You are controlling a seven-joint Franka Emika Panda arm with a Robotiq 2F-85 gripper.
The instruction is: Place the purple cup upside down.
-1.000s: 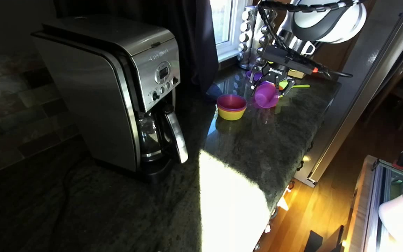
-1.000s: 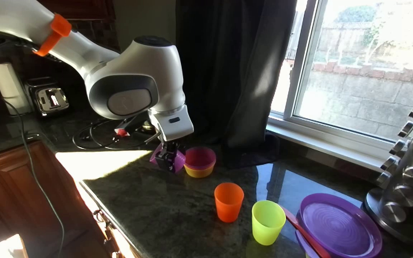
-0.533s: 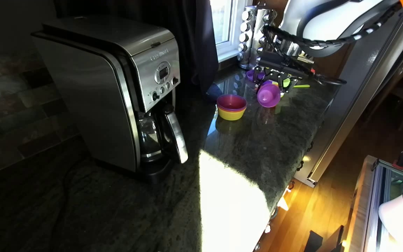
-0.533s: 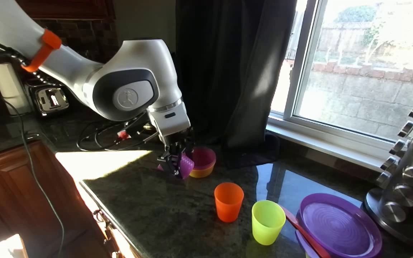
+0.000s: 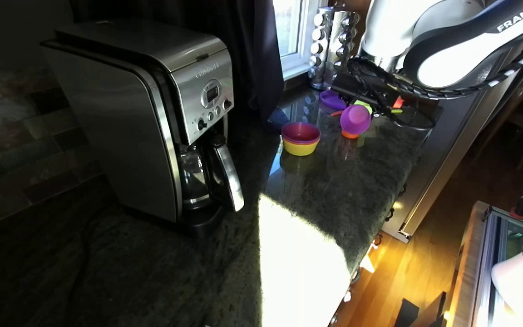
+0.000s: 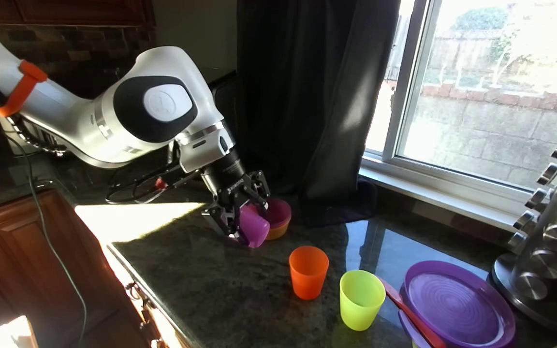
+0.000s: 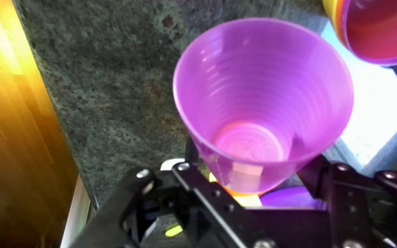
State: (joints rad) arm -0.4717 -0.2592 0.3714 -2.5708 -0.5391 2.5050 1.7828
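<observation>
The gripper [image 6: 253, 223] pinches the purple cup [image 7: 264, 89], its jaws pressed against the outer wall from both sides. The cup is held above the counter [image 6: 240, 295], tilted: in an exterior view its narrower base slants down and away from the wrist, while in the wrist view its mouth faces the camera, showing the ridged inner wall and round bottom. Above the gripper, the white arm [image 6: 95, 121] reaches in with an orange band [image 6: 19, 89] around it.

Behind the cup in that exterior view sits a stack of bowls [image 5: 301, 140], purple at the top and yellow at the bottom. Well apart from the held cup, on the side nearer that camera, an orange cup [image 6: 308, 274] stands upright, with a yellow-green cup [image 6: 361, 302] upright near it. Next to these, a red utensil [image 6: 418, 321] lies along the edge of a purple plate [image 6: 457, 304]. Beyond the plate stands a rack of metal-capped jars [image 6: 542, 241], with the window [image 6: 486, 111] and a dark curtain [image 6: 302, 106] behind the counter. Farther along, past the bowls, a coffee maker [image 5: 120, 122] stands beside a bright patch of sunlight [image 5: 298, 268].
</observation>
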